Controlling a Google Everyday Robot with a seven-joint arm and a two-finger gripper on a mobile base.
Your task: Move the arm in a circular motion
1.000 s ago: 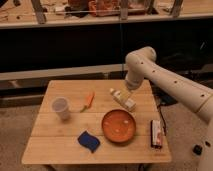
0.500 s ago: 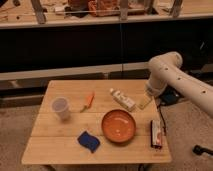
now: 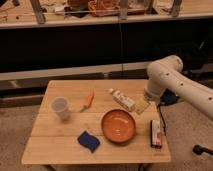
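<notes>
My thick white tubular arm [image 3: 172,82] looks stiff and heavy; nothing is in its grasp. Its pale yellowish gripper [image 3: 141,106] hangs over the wooden table's [image 3: 65,150] right edge.

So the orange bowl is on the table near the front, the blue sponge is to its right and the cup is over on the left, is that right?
Not quite. In the camera view the blue sponge lies left of the orange bowl, not right. The bowl does sit near the table's front, with the cup on the left. The gripper hangs over the table's right side.
</notes>
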